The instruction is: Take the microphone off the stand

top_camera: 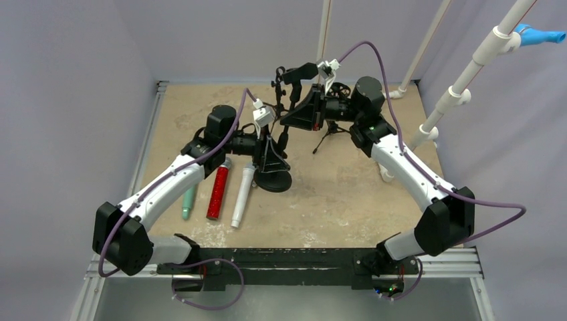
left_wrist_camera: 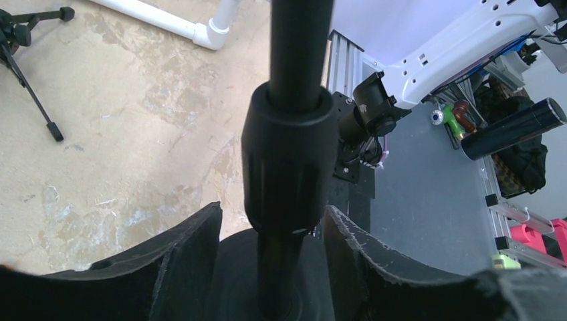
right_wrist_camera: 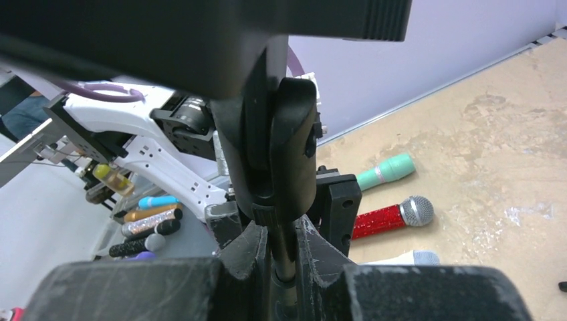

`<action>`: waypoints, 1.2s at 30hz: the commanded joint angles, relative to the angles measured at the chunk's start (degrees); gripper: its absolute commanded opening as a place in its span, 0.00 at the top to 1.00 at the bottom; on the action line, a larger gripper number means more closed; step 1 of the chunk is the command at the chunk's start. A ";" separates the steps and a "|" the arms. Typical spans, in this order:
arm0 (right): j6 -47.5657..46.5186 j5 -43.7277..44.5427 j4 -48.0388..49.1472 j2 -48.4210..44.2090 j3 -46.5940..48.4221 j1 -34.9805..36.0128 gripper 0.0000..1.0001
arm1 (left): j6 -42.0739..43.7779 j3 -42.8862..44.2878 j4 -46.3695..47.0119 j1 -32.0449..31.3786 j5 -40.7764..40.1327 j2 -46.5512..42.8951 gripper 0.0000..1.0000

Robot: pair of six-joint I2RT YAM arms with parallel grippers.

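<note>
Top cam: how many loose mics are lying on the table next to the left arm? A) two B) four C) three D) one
C: a teal mic, a red glitter mic and a white mic lie side by side, just left of the stand.

Matt black stand [left_wrist_camera: 287, 147], glittery red microphone [right_wrist_camera: 384, 217], rough mottled tabletop [top_camera: 348, 194].

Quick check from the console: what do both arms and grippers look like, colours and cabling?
The left arm and right arm match: white link shells, bulky black joint housings. A purple cable loops loosely along each. The left gripper and right gripper are black, with thick, scuffed fingers. I can read no markings.
</note>
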 commanded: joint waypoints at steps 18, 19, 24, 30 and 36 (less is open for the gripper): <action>-9.32 6.48 -13.29 -4.35 -0.50 -0.66 0.53 | -4.10 -0.12 3.12 -0.40 -5.22 -3.11 1.00; -9.33 6.73 -13.24 -4.55 -1.35 -0.58 0.53 | -4.15 0.83 2.15 -0.44 -5.58 -2.44 1.00; -8.59 7.73 -12.16 -4.40 -3.37 0.10 0.52 | -4.13 3.04 -0.54 -0.49 -8.54 -0.35 1.00; -8.18 9.78 -12.22 -2.43 -3.69 1.41 0.51 | -2.51 4.73 -3.22 -1.41 -12.56 0.05 1.00; -8.13 11.05 -11.69 -0.66 -3.64 2.62 0.55 | -1.46 5.40 -4.37 -2.45 -15.00 0.79 1.00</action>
